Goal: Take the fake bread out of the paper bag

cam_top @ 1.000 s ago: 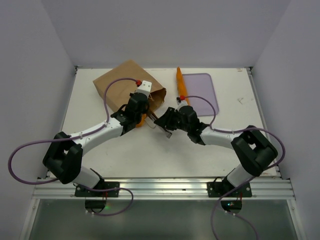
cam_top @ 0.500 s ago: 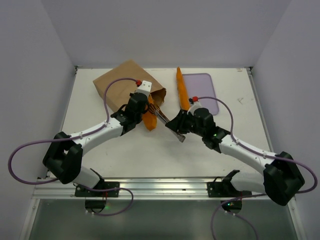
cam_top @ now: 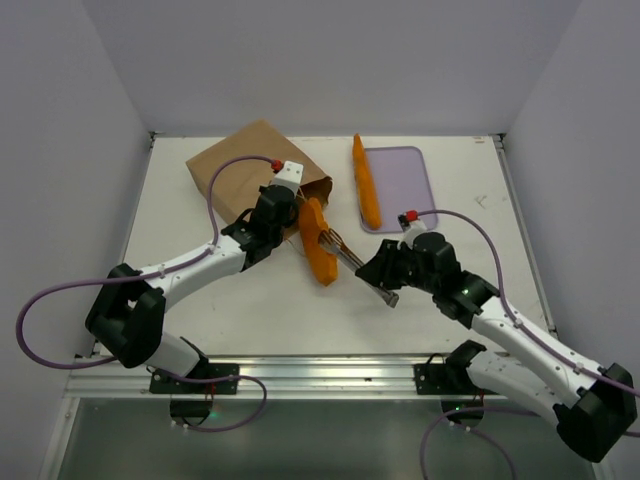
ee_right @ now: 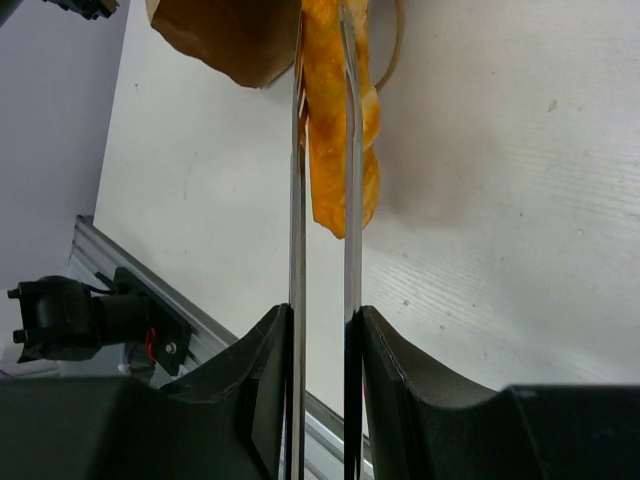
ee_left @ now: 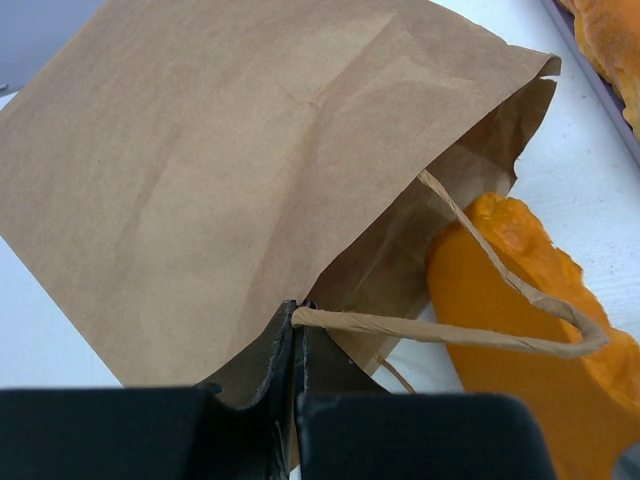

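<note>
Left end effector (ee_left: pixel 298 345): fingers pressed fully together, pinching the thin paper cord handle (ee_left: pixel 440 332) of the large flat brown kraft paper bag (ee_left: pixel 200 170).
Right end effector (ee_right: pixel 325 330): nearly closed, clamping the two arms of the long metal tongs (ee_right: pixel 297 200).
Task's thing: a glossy orange-golden toy bread loaf (cam_top: pixel 318 242) sits between the tong arms, out on the white desk (cam_top: pixel 200 300) just beside the bag's mouth.
Top and left wrist views: a second orange loaf (cam_top: pixel 366 182) lies along the left edge of the lavender rectangular tray (cam_top: pixel 410 180), well apart from the bag (cam_top: pixel 250 160). In the top view the left arm is seen whole, but the right arm's elbow is cut off.
Left wrist view only: the cord loop crosses in front of the loaf (ee_left: pixel 500 300), and the bag's mouth gapes beside it.
Right wrist view only: the tong arms run parallel on either side of the loaf (ee_right: pixel 335 120), which hangs past them at its near end.
Hard to make out: the bag's inside is in shadow, so its contents cannot be told. The tong tips are cut off at the top of the right wrist view. Whether the gripped loaf touches the desk cannot be told.
</note>
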`<state>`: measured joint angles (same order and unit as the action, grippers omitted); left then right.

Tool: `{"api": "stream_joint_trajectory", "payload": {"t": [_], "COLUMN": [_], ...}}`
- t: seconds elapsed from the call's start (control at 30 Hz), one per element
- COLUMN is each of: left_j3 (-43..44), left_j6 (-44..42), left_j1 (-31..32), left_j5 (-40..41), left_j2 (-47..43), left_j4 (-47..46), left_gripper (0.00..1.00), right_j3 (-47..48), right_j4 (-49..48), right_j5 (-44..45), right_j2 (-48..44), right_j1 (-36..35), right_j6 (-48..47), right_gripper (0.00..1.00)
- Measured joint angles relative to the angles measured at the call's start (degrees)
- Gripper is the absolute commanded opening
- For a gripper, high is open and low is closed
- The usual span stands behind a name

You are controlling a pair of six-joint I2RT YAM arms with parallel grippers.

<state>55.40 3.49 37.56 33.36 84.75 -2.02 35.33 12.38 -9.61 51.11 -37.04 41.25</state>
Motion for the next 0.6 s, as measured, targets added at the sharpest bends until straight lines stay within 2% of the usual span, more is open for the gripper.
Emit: {"api": "stream_joint_trajectory", "payload": {"t": [0.2, 0.4, 0.6], "left_j3": [0.0, 0.0, 0.0], "left_j6": [0.0, 0.0, 0.1], "left_j1": [0.0, 0.0, 0.0], "left_j5": [0.0, 0.0, -0.2], "left_j2": [0.0, 0.0, 0.0], "left_j4": [0.0, 0.0, 0.0], "left_gripper": [0.00, 0.00, 0.00], "right_j3": [1.3, 6.8, 14.1], "right_j4": [10.9, 21.6, 26.7], "right_j5": [0.7, 4.1, 7.6], "right_j2": [-5.6, -8.3, -8.5], "right_j1": [0.4, 1.2, 2.3], "right_j6": [-3.1, -6.9, -10.4], "right_gripper": [0.04, 0.02, 0.01]}}
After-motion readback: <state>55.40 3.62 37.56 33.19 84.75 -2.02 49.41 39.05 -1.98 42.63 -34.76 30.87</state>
